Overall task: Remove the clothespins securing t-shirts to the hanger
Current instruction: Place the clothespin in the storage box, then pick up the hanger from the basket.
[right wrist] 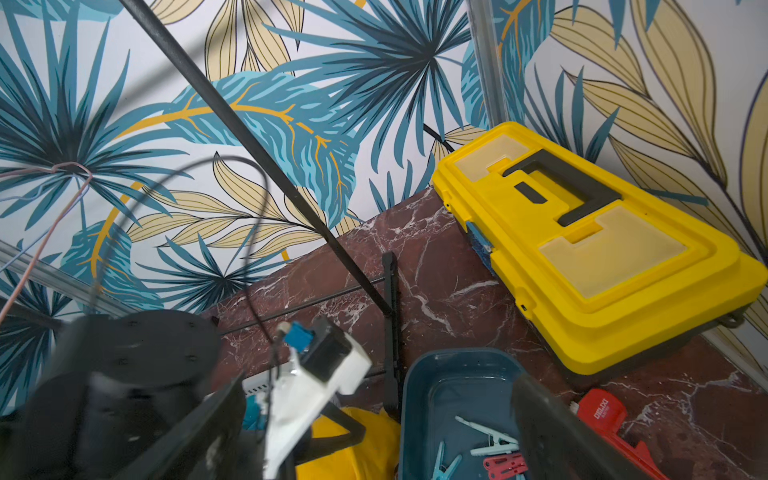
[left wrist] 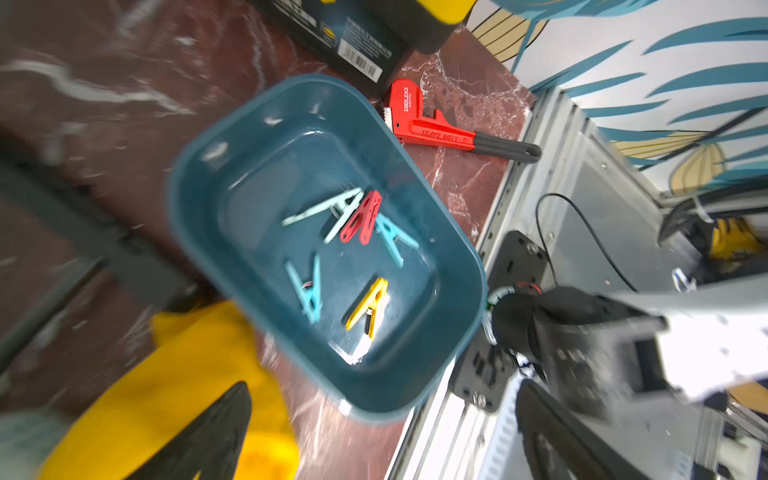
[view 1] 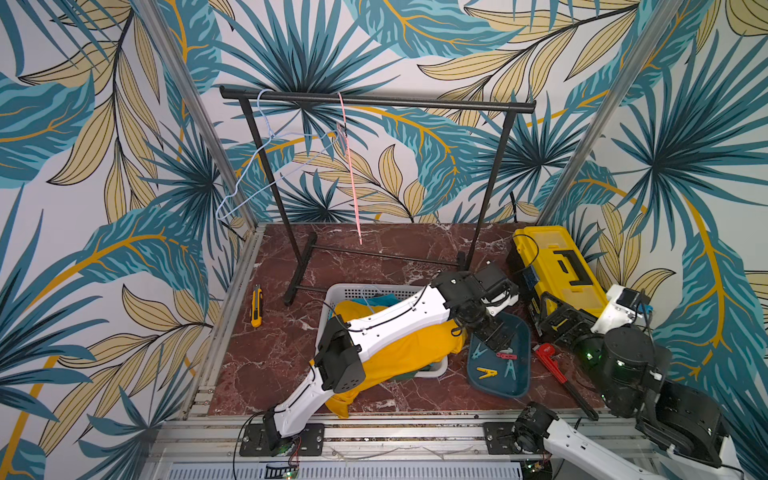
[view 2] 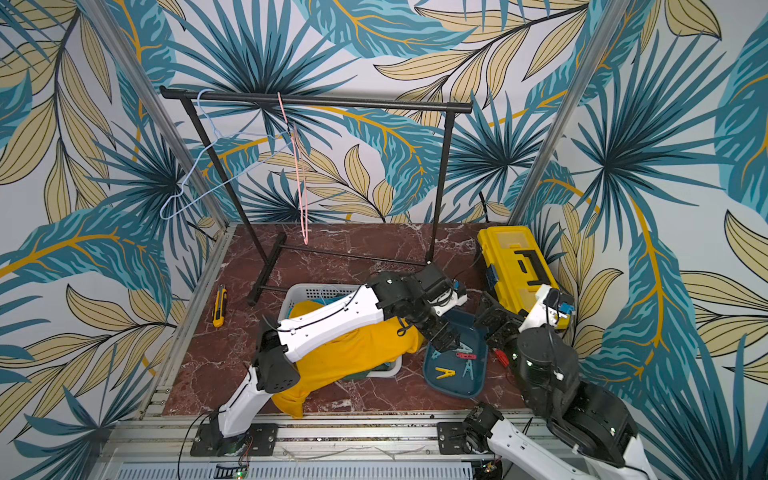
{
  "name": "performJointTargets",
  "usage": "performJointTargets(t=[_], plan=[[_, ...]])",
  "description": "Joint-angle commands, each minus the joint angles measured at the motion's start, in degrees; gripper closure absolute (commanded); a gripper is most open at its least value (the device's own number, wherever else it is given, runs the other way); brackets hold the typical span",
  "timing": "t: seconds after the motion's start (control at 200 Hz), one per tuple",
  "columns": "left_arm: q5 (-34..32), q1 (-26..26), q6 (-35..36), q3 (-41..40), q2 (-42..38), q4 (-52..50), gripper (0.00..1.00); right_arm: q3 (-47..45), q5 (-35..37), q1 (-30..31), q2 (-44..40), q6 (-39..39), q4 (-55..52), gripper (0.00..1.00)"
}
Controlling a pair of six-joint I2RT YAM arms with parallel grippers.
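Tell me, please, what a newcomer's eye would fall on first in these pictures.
Most likely the bright yellow t-shirt, spilling out of the white basket in the centre beneath the left arm. Beside it, the teal tray holds a scatter of colourful clothespins, with the big yellow toolbox behind. At the back, two bare hangers dangle from the black rack.

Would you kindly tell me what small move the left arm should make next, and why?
Probably lift the left gripper clear of the tray: its jaws stand open and empty, clothespins lie in the tray, and both hangers on the rack hang bare.
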Motion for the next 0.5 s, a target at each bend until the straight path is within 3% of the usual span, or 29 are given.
performJointTargets(t=[0.0, 0.225, 0.386, 0.496], plan=[[-1.7, 2.5, 3.1, -4.5, -9.5, 0.8, 0.0, 1.4, -1.6, -0.2, 3.7, 3.3, 2.3, 0.01], [-6.5, 4.5, 13.5, -16.3, -21.8, 0.8, 0.01, 0.1, 0.4, -0.2, 9.0, 5.0, 8.0, 0.01], [-9.3, 6.5, 10.7, -21.6, -26.0, 0.7, 0.0, 1.0, 0.6, -0.2, 14.4, 0.6, 15.6, 0.01], [-18.1, 6.7, 4.8, -24.0, -28.1, 0.7, 0.0, 5.5, -8.2, -0.1, 21.0, -7.6, 16.7, 0.01]])
